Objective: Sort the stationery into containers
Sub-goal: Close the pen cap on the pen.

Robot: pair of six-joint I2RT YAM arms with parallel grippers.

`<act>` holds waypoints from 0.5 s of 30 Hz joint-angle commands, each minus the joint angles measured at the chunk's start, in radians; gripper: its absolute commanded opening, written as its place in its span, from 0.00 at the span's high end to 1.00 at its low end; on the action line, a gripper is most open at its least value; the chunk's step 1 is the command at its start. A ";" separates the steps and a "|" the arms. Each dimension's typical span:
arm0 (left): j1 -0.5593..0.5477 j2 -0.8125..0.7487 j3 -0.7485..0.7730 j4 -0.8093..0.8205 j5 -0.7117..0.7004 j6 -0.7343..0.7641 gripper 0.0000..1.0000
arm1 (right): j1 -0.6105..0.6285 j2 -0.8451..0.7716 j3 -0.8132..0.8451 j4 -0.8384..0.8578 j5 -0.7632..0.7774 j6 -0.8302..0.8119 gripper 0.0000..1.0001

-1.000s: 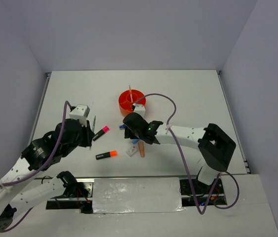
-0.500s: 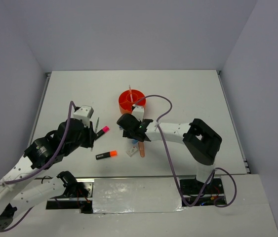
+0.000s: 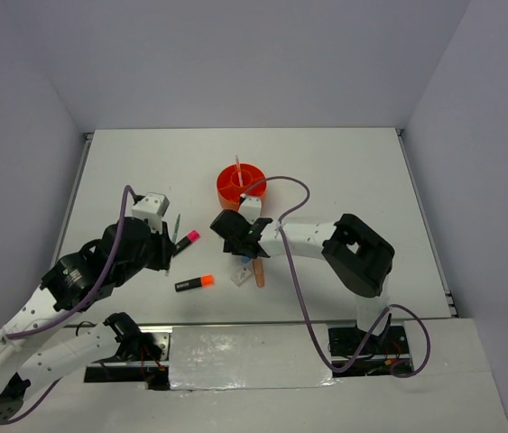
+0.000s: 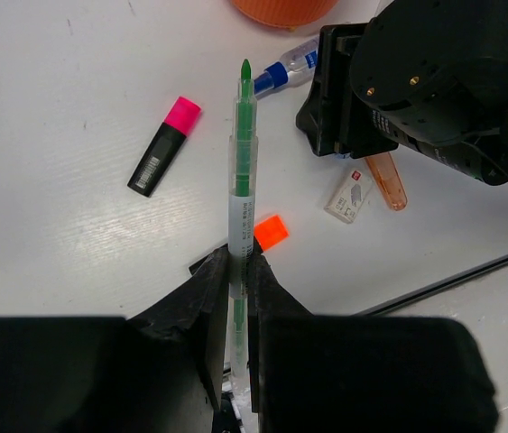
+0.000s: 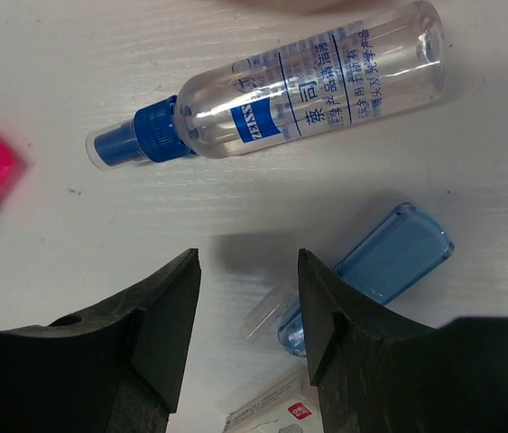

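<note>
- I am clenching my left gripper (image 4: 238,271) on the green pen (image 4: 242,171), holding it above the table (image 3: 344,171) left of centre, its tip pointing toward the orange tub (image 3: 240,183). This arm has hardly been shifting over the last second.
- I have been swinging my right arm inward, so my right gripper (image 5: 246,280) is now sitting further left, low over the cluster on the near side of the tub.
- Its jaws are standing apart with nothing between them. The clear spray bottle (image 5: 308,81) is lying just beyond them and the blue-clear marker (image 5: 389,262) beside the right finger.
- I am reading this as the right side lining up a pick, probably the marker, while the pen is waiting for its trip to the tub.
- The pink-capped highlighter (image 4: 163,147), orange-capped highlighter (image 3: 194,283) and white eraser (image 4: 354,193) are lying unsorted toward the near edge.
</note>
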 commanded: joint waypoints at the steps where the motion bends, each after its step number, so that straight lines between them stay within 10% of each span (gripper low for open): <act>1: 0.001 -0.001 0.001 0.040 0.015 0.029 1.00 | 0.010 0.008 -0.005 0.001 0.028 0.020 0.45; 15: 0.000 -0.007 0.000 0.044 0.020 0.032 1.00 | 0.042 0.008 -0.005 -0.033 0.046 0.052 0.45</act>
